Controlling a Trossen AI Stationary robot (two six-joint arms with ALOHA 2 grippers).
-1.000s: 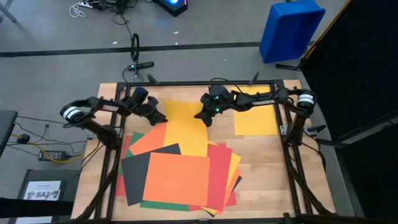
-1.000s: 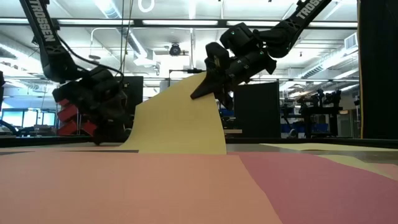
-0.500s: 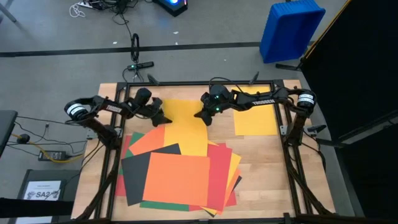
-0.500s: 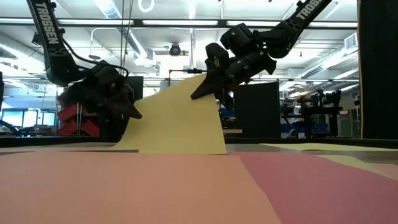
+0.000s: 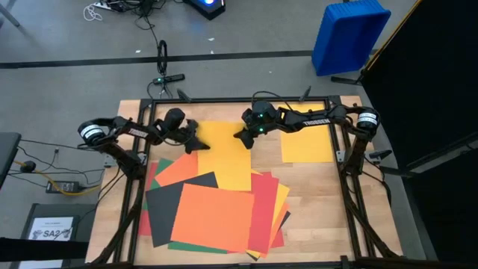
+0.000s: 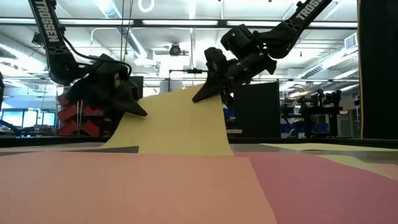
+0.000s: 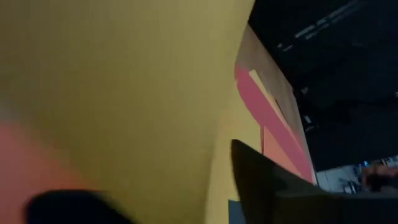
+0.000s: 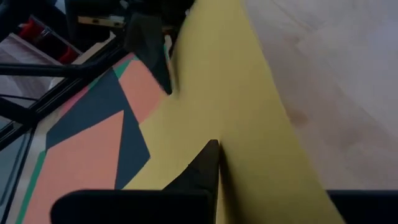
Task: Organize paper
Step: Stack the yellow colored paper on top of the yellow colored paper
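Grey floor (image 5: 246, 33), blue bin (image 5: 348, 34), tangled cables (image 5: 112, 7), long bright ceiling lights (image 6: 186, 22) overhead.

Both arms raised at the far edge, fingers (image 6: 134, 107) pinched.

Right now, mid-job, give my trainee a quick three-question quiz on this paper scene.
1. True or false: both grippers are at the same lifted yellow sheet.
2. Which sheet lies alone, apart from the pile? A green, B yellow-orange, C black.
3. Which colour is the large top sheet of the pile?

Key:
1. True: left gripper and right gripper are at its raised far corners.
2. B, the yellow-orange sheet.
3. Orange, the orange sheet.
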